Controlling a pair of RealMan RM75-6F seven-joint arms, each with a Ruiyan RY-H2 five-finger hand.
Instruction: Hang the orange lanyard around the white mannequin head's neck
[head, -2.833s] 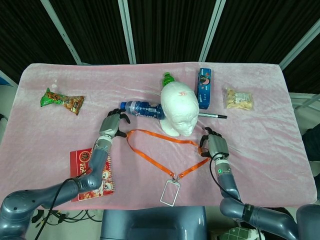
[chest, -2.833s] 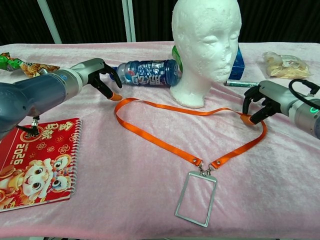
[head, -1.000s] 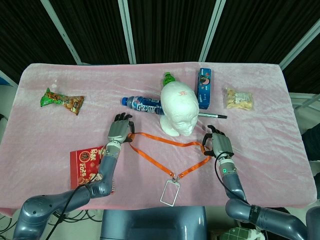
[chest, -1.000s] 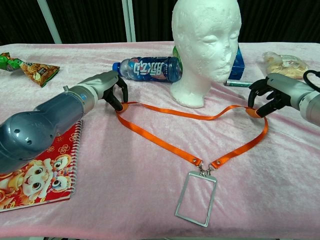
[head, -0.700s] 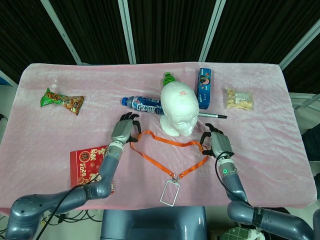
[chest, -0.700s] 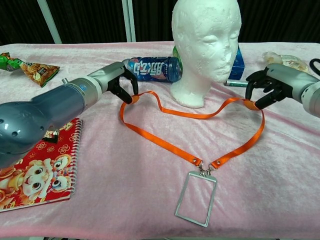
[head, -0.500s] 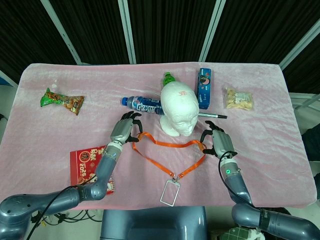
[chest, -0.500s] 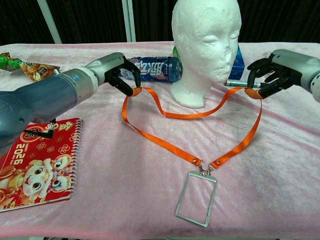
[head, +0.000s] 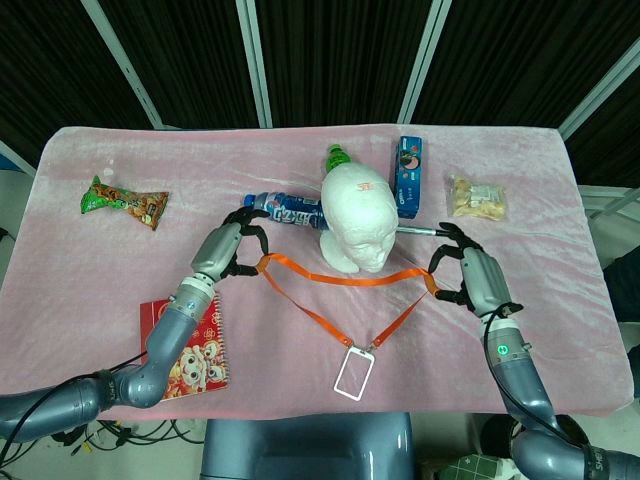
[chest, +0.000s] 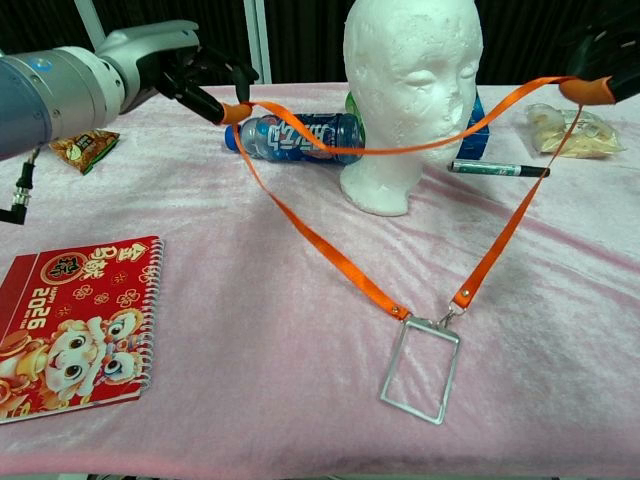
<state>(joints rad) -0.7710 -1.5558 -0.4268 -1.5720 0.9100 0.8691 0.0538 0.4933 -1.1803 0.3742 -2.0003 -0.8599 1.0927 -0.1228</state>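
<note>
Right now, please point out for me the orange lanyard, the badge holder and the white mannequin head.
orange lanyard (chest: 320, 243), chest view, on the strap's left run, mid-air.
badge holder (chest: 418, 371), chest view, inside the clear frame.
white mannequin head (chest: 415, 70), chest view, on the face.

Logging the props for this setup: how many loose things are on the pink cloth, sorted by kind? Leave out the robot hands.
Bottles: 2, blue and green
Snack packs: 3, green bag, blue box, clear bag
Stationery: 2, notebook, pen
Lanyard: 1
Mannequin head: 1
Total: 9
</note>
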